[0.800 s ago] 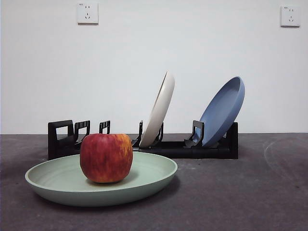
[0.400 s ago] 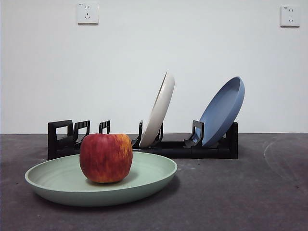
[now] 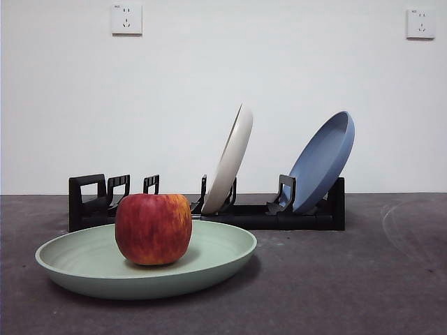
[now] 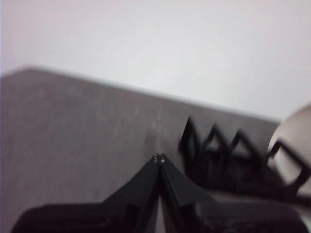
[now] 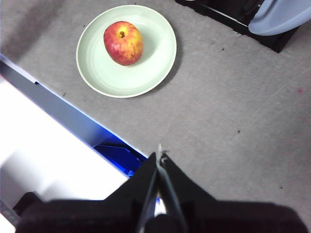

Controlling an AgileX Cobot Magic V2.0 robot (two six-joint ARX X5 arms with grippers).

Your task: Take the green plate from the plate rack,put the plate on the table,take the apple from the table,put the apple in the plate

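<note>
The green plate (image 3: 209, 262) lies flat on the dark grey table (image 3: 335, 279) in front of the plate rack (image 3: 265, 216). The red apple (image 3: 154, 229) sits in it, at about the plate's middle. The right wrist view looks down from high up on the green plate (image 5: 150, 63) with the apple (image 5: 123, 42) on it. My right gripper (image 5: 160, 156) is shut and empty, far back from the plate near the table's front edge. My left gripper (image 4: 159, 158) is shut and empty above bare table, short of the rack's empty holders (image 4: 214, 150). Neither arm appears in the front view.
A cream-white plate (image 3: 230, 159) and a blue plate (image 3: 323, 160) lean in the rack's slots. The rack's handle end (image 3: 87, 199) is at the left. In the right wrist view a white and blue edge (image 5: 58, 131) borders the table's near side.
</note>
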